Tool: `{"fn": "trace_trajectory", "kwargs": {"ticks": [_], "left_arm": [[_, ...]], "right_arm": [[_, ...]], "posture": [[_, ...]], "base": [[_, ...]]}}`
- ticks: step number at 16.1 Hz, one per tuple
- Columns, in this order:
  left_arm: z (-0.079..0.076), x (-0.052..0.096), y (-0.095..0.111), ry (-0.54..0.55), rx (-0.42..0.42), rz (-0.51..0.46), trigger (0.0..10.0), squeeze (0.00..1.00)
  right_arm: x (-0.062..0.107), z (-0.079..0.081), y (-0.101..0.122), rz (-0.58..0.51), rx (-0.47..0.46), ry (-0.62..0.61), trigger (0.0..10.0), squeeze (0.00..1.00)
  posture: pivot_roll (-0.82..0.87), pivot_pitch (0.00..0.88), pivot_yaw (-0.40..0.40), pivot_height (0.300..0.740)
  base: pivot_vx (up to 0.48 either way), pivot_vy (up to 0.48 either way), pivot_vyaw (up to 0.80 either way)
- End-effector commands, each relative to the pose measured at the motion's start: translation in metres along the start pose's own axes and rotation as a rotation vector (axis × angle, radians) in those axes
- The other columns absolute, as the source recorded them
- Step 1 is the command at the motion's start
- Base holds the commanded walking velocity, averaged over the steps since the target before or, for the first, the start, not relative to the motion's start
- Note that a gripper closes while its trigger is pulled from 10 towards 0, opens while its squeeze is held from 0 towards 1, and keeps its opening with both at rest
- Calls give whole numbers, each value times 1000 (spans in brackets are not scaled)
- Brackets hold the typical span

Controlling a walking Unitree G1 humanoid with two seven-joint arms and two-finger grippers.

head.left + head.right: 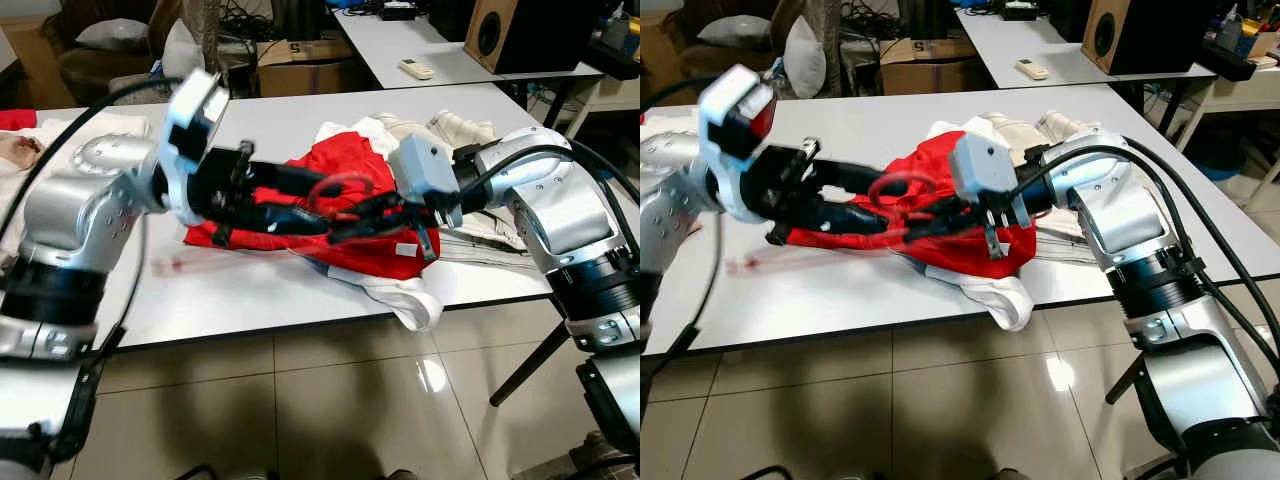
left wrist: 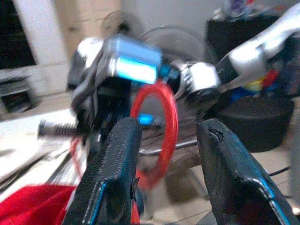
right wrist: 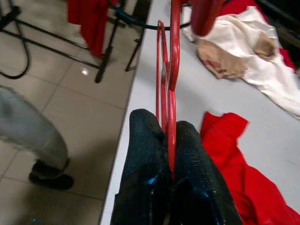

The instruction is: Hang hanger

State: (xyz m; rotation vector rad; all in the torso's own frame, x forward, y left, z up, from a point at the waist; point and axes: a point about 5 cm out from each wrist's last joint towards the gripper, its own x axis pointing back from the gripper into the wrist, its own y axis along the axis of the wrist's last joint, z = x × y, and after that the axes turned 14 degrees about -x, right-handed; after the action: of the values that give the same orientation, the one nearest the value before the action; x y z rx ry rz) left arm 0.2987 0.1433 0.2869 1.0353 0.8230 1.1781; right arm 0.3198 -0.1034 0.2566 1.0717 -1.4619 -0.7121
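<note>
Left eye view: your two pincers meet over the red garment (image 1: 345, 215) on the white bench (image 1: 280, 285).
Left wrist view: left pincer (image 2: 164, 154) gapes wide, holding nothing, red hanger (image 2: 157, 126) hook between its fingers.
Right wrist view: right pincer (image 3: 169, 140) clamps tight on the hanger wire.

I find no legible text, label, brand or number in any view. The cardboard box (image 1: 300, 50) carries markings too blurred to read.
</note>
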Motion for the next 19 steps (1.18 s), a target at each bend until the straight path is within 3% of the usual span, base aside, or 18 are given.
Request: {"fn": "trace_trajectory", "kwargs": {"ticks": [1, 4, 5, 6, 7, 10, 13, 15, 16, 17, 18, 19], "left_arm": [[0, 1, 9, -37, -4, -31, 10000, 0], [-6, -5, 12, -131, 61, -79, 9961, 0], [-8, -9, 10, -153, 77, -75, 5843, 0], [-9, -11, 8, -164, 85, -66, 3569, 0], [-10, -12, 7, -167, 87, -60, 3569, 0], [-7, -21, -4, -157, 95, -24, 1020, 0], [0, -27, -10, -106, 60, -1, 3647, 0], [0, -27, -10, -113, 57, 3, 4392, 0], [-1, -26, -10, -121, 57, 5, 4275, 0], [-2, -26, -10, -134, 60, 5, 3137, 0], [-4, -24, -10, -157, 80, 1, 0, 0], [-7, -22, -11, -177, 104, 8, 0, 0]], "right_arm": [[0, 4, -2, 15, 3, 40, 0, 0], [-2, 6, -3, 28, 9, 75, 0, 0], [-2, 5, -3, 27, 11, 78, 0, 0], [-2, 5, -2, 25, 13, 80, 0, 0], [-2, 5, -1, 23, 14, 81, 0, 0], [-3, 5, 0, 17, 15, 87, 0, 0], [-3, 6, 0, 12, 14, 78, 0, 0], [-1, 6, 0, 13, 13, 73, 0, 0], [0, 6, 0, 14, 12, 71, 0, 0], [1, 6, -1, 16, 11, 69, 0, 0], [3, 6, -1, 20, 9, 69, 0, 0], [4, 6, -2, 26, 7, 74, 0, 0]], "posture": [[-42, 0, 35, 740], [-32, 0, 36, 740], [-31, 0, 38, 740], [-31, 0, 38, 740], [-31, 0, 42, 740], [-37, 0, 50, 740], [-42, 0, 55, 740], [-52, 0, 63, 740], [-54, 0, 64, 740], [-55, 0, 64, 740], [-55, 0, 62, 740], [-54, 0, 60, 740]], "base": [[0, 0, 0], [0, 0, 0], [0, 0, 0], [0, 0, 0], [0, 0, 0], [0, 0, 0], [0, 0, 0], [0, 0, 0], [0, 0, 0], [0, 0, 0], [0, 0, 0], [0, 0, 0]]}}
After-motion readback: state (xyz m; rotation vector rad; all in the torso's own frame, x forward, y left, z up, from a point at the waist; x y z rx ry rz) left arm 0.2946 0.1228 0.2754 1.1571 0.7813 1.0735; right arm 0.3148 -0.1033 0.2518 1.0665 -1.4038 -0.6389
